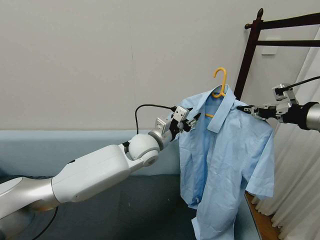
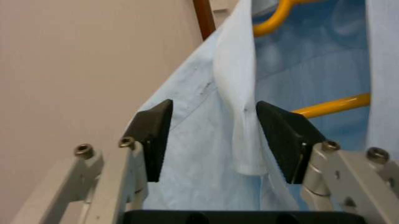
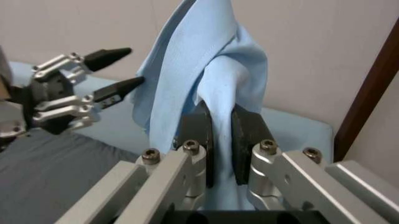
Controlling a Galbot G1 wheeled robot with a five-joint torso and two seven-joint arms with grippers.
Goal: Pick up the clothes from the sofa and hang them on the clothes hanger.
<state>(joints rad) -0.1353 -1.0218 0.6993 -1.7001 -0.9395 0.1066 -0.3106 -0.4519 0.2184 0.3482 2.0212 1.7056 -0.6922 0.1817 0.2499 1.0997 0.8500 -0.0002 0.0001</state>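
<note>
Over the sofa (image 1: 125, 210) the left gripper (image 2: 212, 135) sits at one shoulder of the blue shirt (image 1: 225, 160). Its jaws are wide apart w/ a fold of cloth loose between the pads, gripping nothing. So the whole load hangs off the right gripper (image 3: 221, 121) at the other shoulder, jaws closed tight on a bunch of fabric; can't tell if the hanger's arm is inside that pinch or cloth only. If cloth only, the yellow hanger (image 1: 222, 89) could tip and slide out of the collar, or the shirt slip thru the pads. Farther back, the hanger is in mid-air beside the dark wood rack (image 1: 248, 55), not on any rail. A swing en route could knock it on the post, & the low hem may snag the sofa edge.
</note>
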